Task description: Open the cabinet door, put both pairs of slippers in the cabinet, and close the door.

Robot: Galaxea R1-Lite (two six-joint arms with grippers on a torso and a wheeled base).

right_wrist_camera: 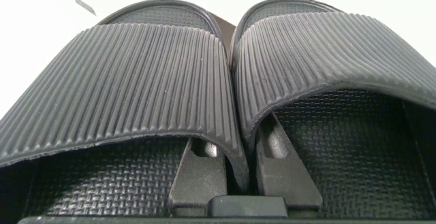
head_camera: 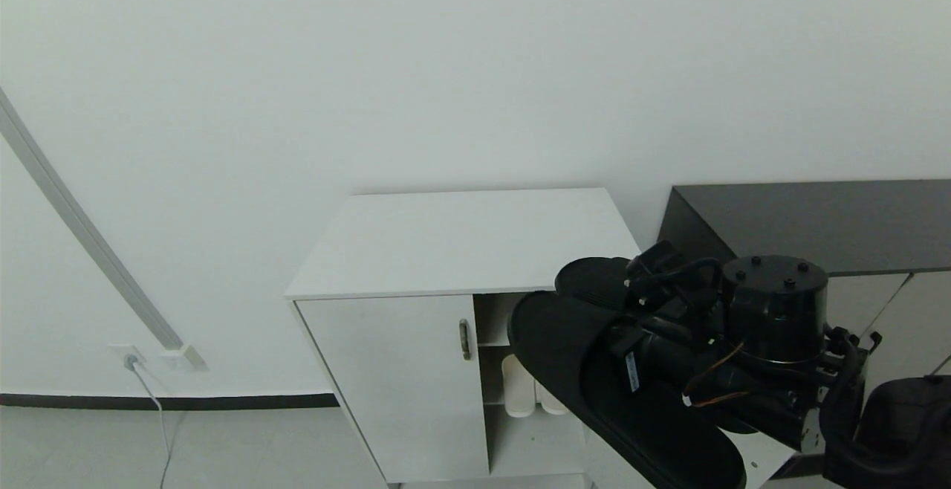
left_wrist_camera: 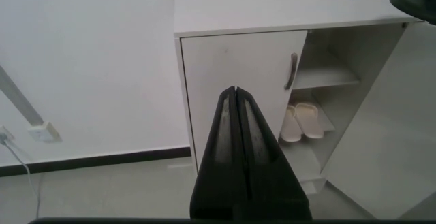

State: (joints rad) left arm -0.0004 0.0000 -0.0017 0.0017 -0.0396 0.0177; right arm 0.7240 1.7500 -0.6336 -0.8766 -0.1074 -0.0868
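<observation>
The white cabinet [head_camera: 461, 240] has its left door [head_camera: 394, 377] closed and its right side open. A pair of white slippers [head_camera: 527, 392] stands on a shelf inside, and the left wrist view has these white slippers [left_wrist_camera: 303, 120] too. My right gripper [head_camera: 631, 329] holds a pair of black slippers [head_camera: 587, 348] up in front of the open compartment. In the right wrist view its fingers [right_wrist_camera: 197, 176] reach under the ribbed straps [right_wrist_camera: 136, 81] and pinch the two slippers together. My left gripper [left_wrist_camera: 236, 101] is shut and empty, off from the cabinet front and pointing at the closed door [left_wrist_camera: 238, 67].
The open right door [left_wrist_camera: 402, 115] swings out beside the compartment. A dark sideboard [head_camera: 817, 221] stands right of the cabinet. A wall socket with a cable [head_camera: 130, 359] and a slanted conduit [head_camera: 74, 221] are on the wall to the left, above bare floor.
</observation>
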